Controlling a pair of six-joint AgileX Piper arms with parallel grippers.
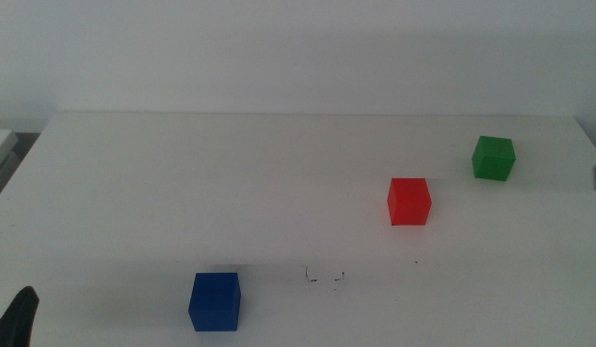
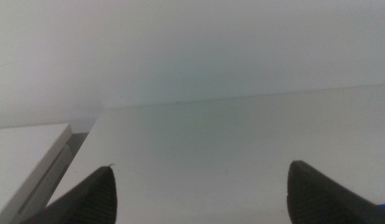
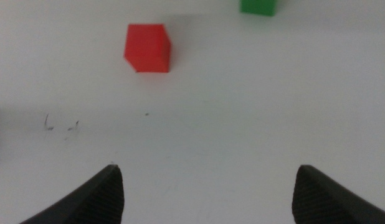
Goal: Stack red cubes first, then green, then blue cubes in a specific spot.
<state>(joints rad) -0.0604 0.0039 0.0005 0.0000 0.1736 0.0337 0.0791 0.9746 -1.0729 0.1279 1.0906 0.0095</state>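
- Since nothing is stacked yet, I judge the red cube point(image 1: 409, 201) is the first piece to fetch; it sits on the white table point(image 1: 230, 183) right of centre, with the green cube point(image 1: 494, 157) farther back and to its right, well apart from it.
- While those two lie on the right side, the blue cube point(image 1: 215, 301) rests alone near the front edge on the left, well apart from both.
- My right gripper point(image 3: 208, 186) hangs over bare table with its jaws spread wide and nothing between them; the red cube lies ahead of it, the green one beyond.
- My left gripper point(image 2: 202, 193) waits at the front left corner, jaws likewise parted and empty, with a sliver of blue just beside one jaw.
- All three cubes look solid, matte and sharp-edged, the same size, with flat plain faces; I expect them to be light and stiff, unlikely to dent or crush.
- Because the faces are flat and parallel, I would pinch a cube across two opposite sides, around mid-height, jaws square to those faces so it does not twist.
- Matte faces should offer fair friction against my dark ribbed jaws, though a skewed grip could rotate a cube.
- Faint pencil-like marks point(image 1: 324, 277) sit on the table between the blue and red cubes; they may mark the stacking spot, but I cannot tell.
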